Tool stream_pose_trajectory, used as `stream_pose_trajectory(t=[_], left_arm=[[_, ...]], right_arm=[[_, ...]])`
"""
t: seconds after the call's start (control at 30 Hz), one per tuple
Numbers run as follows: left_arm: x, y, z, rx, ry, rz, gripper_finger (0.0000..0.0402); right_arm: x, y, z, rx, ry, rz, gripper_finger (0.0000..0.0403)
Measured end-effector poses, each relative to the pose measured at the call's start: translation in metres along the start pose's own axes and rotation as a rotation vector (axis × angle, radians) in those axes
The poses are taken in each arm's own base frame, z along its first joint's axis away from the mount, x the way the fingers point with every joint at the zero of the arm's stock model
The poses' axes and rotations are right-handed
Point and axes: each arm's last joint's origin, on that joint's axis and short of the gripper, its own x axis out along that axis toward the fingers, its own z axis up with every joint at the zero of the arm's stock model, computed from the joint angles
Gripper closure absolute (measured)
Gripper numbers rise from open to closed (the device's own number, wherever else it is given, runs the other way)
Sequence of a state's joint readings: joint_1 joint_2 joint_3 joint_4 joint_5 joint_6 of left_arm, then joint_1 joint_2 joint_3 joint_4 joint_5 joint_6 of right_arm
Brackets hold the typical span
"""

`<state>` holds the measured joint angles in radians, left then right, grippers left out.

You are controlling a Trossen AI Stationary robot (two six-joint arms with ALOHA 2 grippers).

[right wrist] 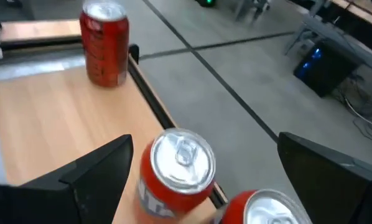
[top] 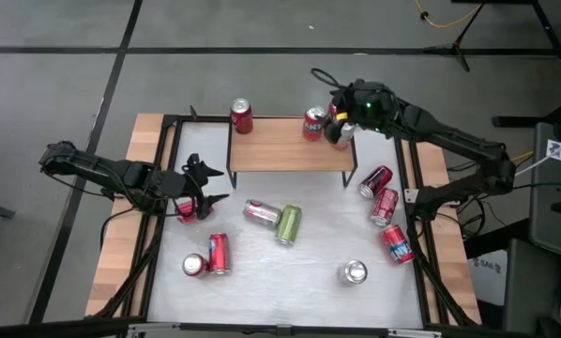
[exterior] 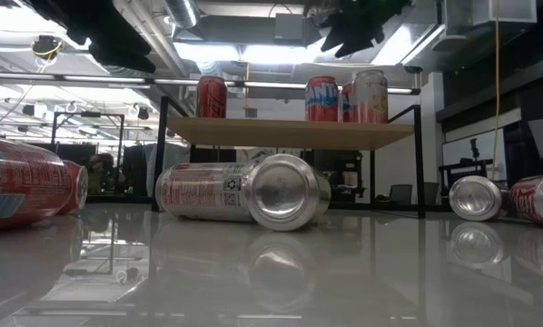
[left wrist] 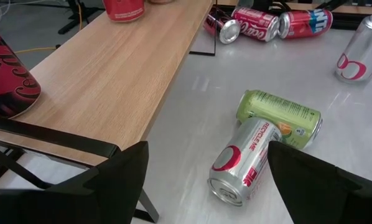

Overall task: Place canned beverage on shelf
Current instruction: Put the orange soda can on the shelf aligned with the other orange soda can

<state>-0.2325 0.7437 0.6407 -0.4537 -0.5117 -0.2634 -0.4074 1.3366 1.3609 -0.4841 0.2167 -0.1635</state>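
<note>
Silver can lying, end-on | shelf long axis crosswise | right pincer wide, empty

Lab: exposed ceiling ducts, tripods.

Partly readable "ANT" in white on an orange-red can standing on the shelf; "RECYCLE ME" along the silver can lying on the table; "Coca-Cola" script on a red can lying at the back.
</note>
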Motion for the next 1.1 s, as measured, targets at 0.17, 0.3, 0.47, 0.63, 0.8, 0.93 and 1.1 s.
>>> stream_pose_trajectory(t=[0.17,0.3,0.47,0.63,0.8,0.93,1.1], left_arm=[[0.000,0.000,0.000,0.000,0.000,0.000,0.0082],[0.000,0.000,0.000,0.000,0.000,0.000,0.0082],[0.000,0.000,0.000,0.000,0.000,0.000,0.0082],[0.000,0.000,0.000,0.000,0.000,0.000,0.0082],[0.000,0.000,0.000,0.000,0.000,0.000,0.0082],[0.000,0.000,0.000,0.001,0.000,0.001,0.0082],[0.000,0.000,0.000,0.001,0.000,0.001,0.0082]], right_arm=[[0.018,0.006,-0.005,-0.011,0.042,0.009,0.0013],[0.027,0.007,-0.007,-0.017,0.061,-0.019,0.0013],[0.032,0.007,-0.010,-0.046,0.089,-0.065,0.0013],[0.033,0.007,-0.010,-0.050,0.092,-0.083,0.0013],[0.035,0.006,-0.011,-0.071,0.108,-0.125,0.0013],[0.038,0.006,-0.012,-0.078,0.115,-0.139,0.0013],[0.038,0.005,-0.012,-0.080,0.120,-0.168,0.0013]])
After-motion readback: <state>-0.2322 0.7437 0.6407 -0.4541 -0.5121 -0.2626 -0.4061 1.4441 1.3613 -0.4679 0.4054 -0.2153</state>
